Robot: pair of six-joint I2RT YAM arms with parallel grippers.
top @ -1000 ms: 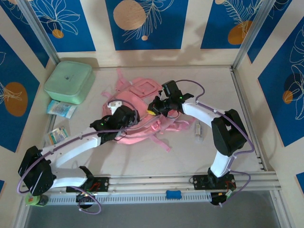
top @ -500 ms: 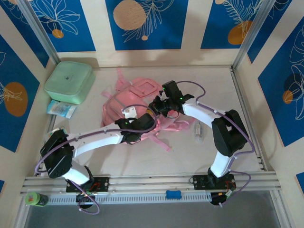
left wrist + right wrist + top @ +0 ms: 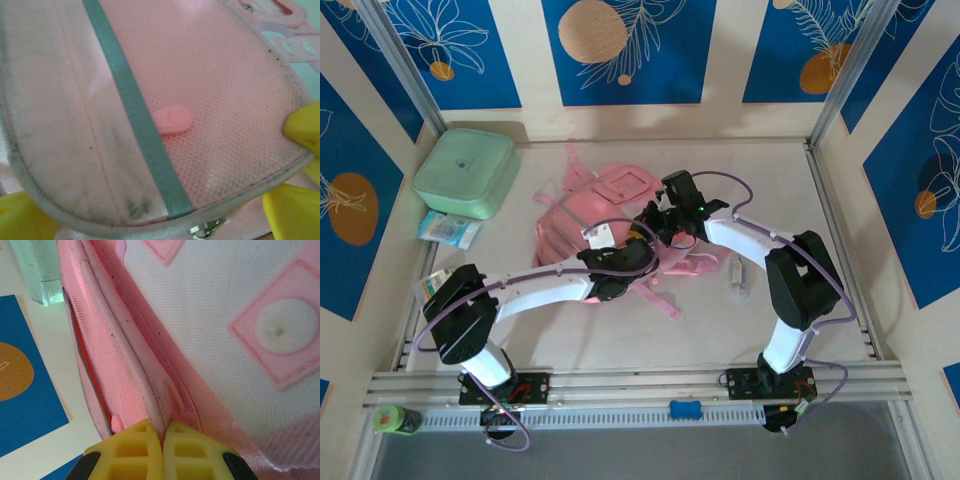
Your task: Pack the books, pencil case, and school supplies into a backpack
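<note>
The pink backpack lies flat in the middle of the table. My left gripper hovers open over its near right edge. In the left wrist view, the yellow fingertips stand wide apart on either side of the mesh panel, which a teal strip crosses, with the left gripper over the panel's grey rim. My right gripper is shut on the backpack's pink fabric edge, the right gripper pinching it between its yellow fingers. The books are out of view.
A mint-green box sits at the back left. Below it lie a blue-white packet and a small card pack. A small white item rests right of the backpack. Metal rails run along the table's near and right edges.
My left arm has swung in from the left, and its open gripper has moved right along the backpack's near edge. The right gripper has stayed shut on the backpack.
</note>
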